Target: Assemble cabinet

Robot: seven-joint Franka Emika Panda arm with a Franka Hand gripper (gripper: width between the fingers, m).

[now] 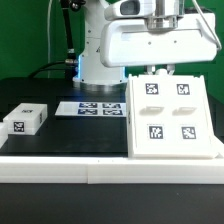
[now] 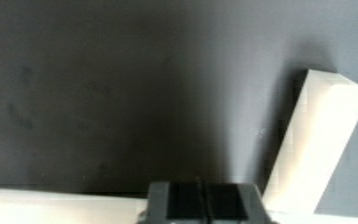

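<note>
Exterior view: boxy white plastic cabinet [image 1: 170,115]

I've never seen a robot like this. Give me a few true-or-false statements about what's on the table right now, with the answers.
1. A small white block with a tag lies at the exterior view's left. True.
2. The big white piece at the exterior view's right shows four tags. True.
3. The marker board stands upright. False: it lies flat on the table, between the block and the big piece.
4. The gripper holds the small block. False: that block lies alone on the table, away from the arm.
5. The table is bright red. False: it is black.
</note>
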